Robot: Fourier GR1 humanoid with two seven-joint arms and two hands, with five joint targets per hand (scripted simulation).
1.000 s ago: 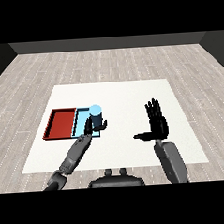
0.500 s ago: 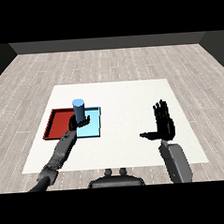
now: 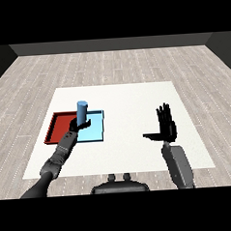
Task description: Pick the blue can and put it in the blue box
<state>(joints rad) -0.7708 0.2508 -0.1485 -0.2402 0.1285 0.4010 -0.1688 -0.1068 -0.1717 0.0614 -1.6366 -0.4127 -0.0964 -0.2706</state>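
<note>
Curling round the lower part of the blue can (image 3: 82, 110), the left hand (image 3: 81, 125) is gripping it at centre-left of the frame, with the forearm running down toward the lower-left corner. The can is standing upright, its long axis vertical, directly above the hand, at the seam where the two trays meet. Whether its base is resting on a tray floor or is lifted just clear cannot be told from here. The blue box (image 3: 95, 131) is lying immediately to the right of the can and hand, so the coming move looks like a small shift rightward in the frame and a lowering, then a release. The red tray (image 3: 58, 126) is lying just to the left, touching the blue one, and its nearness is the main risk: the can could end up set on the wrong side of the seam. The right hand (image 3: 167, 128) is hanging open, fingers straight and raised, well apart at centre-right over the white bench (image 3: 131, 97), holding nothing. Nothing is standing between can and box.
</note>
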